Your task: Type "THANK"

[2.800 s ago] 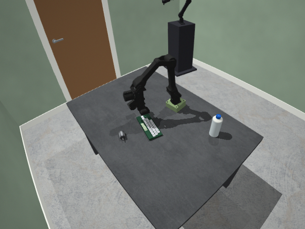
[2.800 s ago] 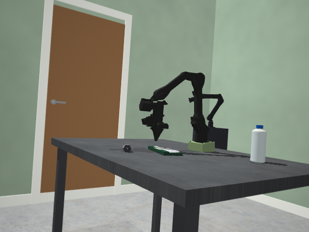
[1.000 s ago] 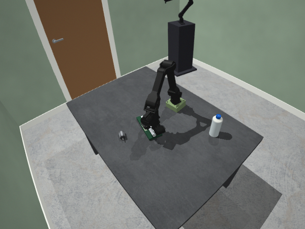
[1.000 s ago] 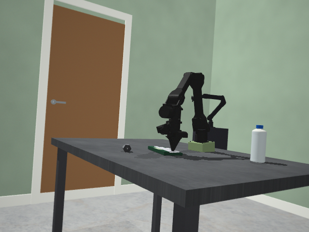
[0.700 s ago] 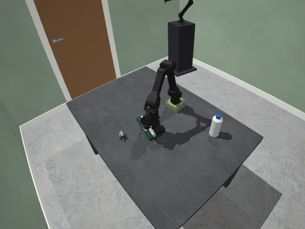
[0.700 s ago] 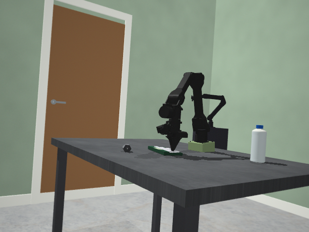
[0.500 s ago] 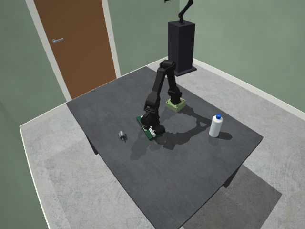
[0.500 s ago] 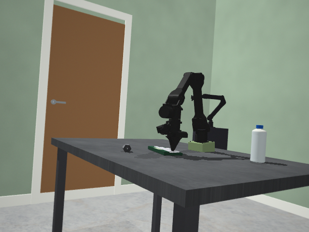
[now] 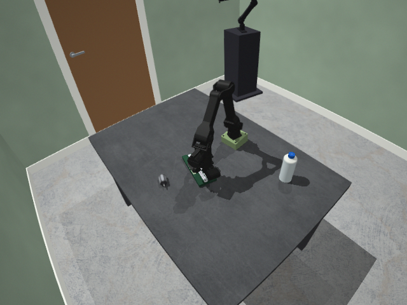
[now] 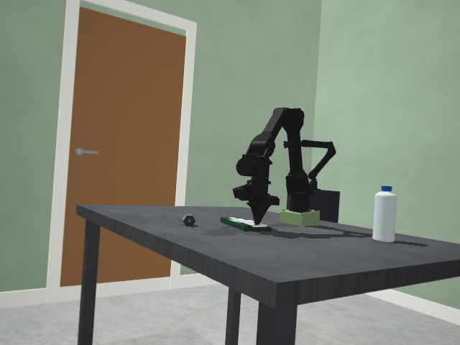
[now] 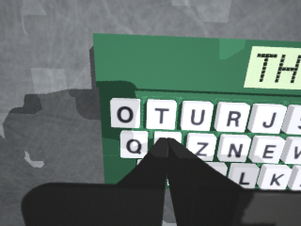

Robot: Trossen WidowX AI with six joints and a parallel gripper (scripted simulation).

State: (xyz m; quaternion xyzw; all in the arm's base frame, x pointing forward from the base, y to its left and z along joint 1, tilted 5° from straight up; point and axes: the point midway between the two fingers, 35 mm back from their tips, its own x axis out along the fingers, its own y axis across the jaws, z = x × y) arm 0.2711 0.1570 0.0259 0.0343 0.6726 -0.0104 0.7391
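Observation:
A green keyboard (image 11: 202,108) with white letter keys lies on the dark table; it also shows in the top view (image 9: 198,172) and the exterior view (image 10: 245,223). Its pale display (image 11: 275,67) reads "TH", with the right part cut off by the frame edge. My gripper (image 11: 166,144) is shut and empty, pointing straight down. Its tips rest on the second-row key between Q (image 11: 134,146) and Z (image 11: 203,148), right under T (image 11: 162,116); that key's letter is hidden by the fingers. The gripper also shows low over the keyboard in the exterior view (image 10: 257,221).
A white bottle with a blue cap (image 9: 287,167) stands to the right on the table. A small dark nut-like part (image 9: 163,180) lies left of the keyboard. The arm's green base block (image 9: 234,139) sits behind the keyboard. A black pedestal (image 9: 242,62) stands beyond the table.

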